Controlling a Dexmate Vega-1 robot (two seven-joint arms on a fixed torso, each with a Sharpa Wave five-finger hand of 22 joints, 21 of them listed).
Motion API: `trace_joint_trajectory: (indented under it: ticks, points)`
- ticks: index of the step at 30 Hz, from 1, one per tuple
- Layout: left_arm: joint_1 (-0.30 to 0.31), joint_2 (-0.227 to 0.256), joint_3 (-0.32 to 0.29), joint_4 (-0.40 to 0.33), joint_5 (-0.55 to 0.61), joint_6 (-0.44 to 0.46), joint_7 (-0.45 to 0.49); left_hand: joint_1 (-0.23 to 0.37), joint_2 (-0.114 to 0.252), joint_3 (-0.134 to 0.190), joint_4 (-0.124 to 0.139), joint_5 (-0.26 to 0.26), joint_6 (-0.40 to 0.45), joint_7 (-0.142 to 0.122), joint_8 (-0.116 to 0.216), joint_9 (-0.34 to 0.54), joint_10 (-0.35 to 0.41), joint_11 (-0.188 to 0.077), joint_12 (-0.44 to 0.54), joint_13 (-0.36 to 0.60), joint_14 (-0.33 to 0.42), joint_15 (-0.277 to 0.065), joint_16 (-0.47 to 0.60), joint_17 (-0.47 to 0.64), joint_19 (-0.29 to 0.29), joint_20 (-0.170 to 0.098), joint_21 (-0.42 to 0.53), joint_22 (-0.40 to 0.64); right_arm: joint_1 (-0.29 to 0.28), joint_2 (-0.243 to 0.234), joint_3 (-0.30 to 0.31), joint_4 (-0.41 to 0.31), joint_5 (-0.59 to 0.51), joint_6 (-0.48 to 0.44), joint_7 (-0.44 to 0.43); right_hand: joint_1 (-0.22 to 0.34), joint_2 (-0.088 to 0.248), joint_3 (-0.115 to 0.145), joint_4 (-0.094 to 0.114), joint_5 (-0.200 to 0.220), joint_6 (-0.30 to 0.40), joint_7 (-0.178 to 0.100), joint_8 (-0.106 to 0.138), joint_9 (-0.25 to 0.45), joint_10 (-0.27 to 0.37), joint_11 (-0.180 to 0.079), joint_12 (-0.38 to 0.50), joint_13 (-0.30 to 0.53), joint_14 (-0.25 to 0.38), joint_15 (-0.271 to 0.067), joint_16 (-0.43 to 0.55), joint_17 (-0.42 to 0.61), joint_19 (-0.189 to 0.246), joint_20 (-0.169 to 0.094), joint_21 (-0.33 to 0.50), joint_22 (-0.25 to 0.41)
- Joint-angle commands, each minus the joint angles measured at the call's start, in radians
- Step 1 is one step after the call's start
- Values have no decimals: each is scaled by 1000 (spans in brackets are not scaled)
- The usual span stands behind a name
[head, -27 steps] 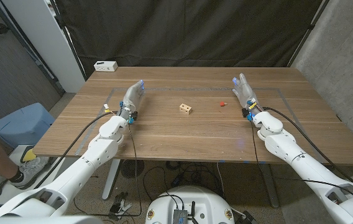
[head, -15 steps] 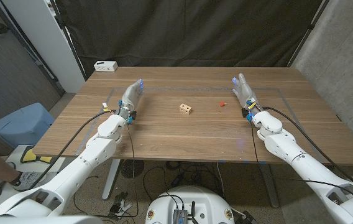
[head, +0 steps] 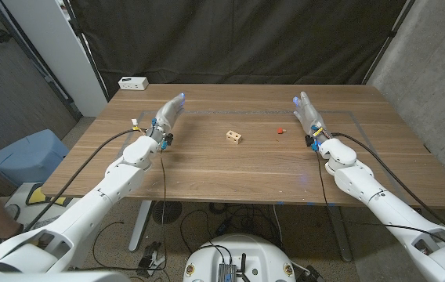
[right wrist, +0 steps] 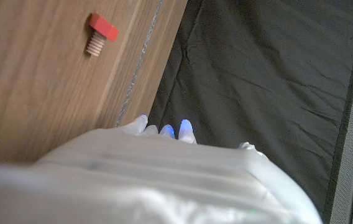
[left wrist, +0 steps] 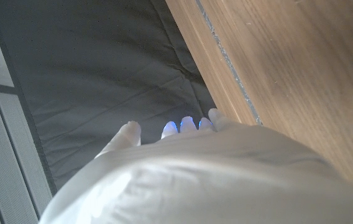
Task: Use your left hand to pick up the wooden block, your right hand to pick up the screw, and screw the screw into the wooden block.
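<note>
A small wooden block [head: 234, 137] with holes lies near the middle of the table. The screw [head: 280, 131], with a red head and a pale threaded shank, lies on its side to the block's right; the right wrist view shows the screw [right wrist: 100, 33] too. My left hand [head: 168, 116] hovers over the table well to the left of the block, fingers stretched out and holding nothing. My right hand [head: 308, 114] stands to the right of the screw, fingers extended, nothing in it. From behind, the wrist views show the left hand [left wrist: 189, 168] and the right hand [right wrist: 158, 168].
A white box [head: 133, 82] sits at the table's far left corner. A taped line [head: 230, 112] runs across the table's far part, and a black curtain [head: 238, 39] hangs behind. A blue bin [head: 27, 159] stands on the floor to the left.
My left hand has lifted and moved slightly forward and right. A person's leg at the picture's left edge has moved away. The right hand, block and screw have not moved.
</note>
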Motion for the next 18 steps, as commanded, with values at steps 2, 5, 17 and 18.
trace_joint_trajectory:
  ticks: [2,5,17,18]
  points:
    - [-58,25,42,-18,97,35,-9,26,-28,-9,-41,4,13,-56,2,4,12,-37,2,3,-14,-6,1,7,-14,44,-3,5,23,7,3,38,-6,19,5,13,11,9,3,9,6,-2,4,2,2,-8,5,3,-1,-3,9,2,6,-28,3,2]
    - [-67,39,48,-31,118,37,-17,30,-38,-12,-52,3,22,-63,3,4,16,-44,1,3,-18,-12,0,7,-20,47,-4,5,32,11,2,55,-4,29,17,14,11,10,3,9,5,-2,3,2,2,-7,5,3,-2,-2,9,2,7,-28,3,2]
    - [-79,106,70,-119,193,90,-47,41,-66,-24,-84,0,56,-65,10,5,35,-57,3,4,-7,-21,6,7,-20,57,0,6,52,16,2,87,1,56,53,13,5,10,2,9,3,-4,2,2,4,-6,6,3,-1,2,9,3,9,-23,3,2]
    - [-81,112,72,-126,198,93,-54,43,-70,-25,-88,0,57,-66,10,5,34,-59,1,4,-8,-22,6,7,-19,63,0,6,51,14,3,85,1,56,54,12,5,10,2,9,3,-4,2,2,4,-6,6,3,-2,2,9,3,9,-23,3,2]
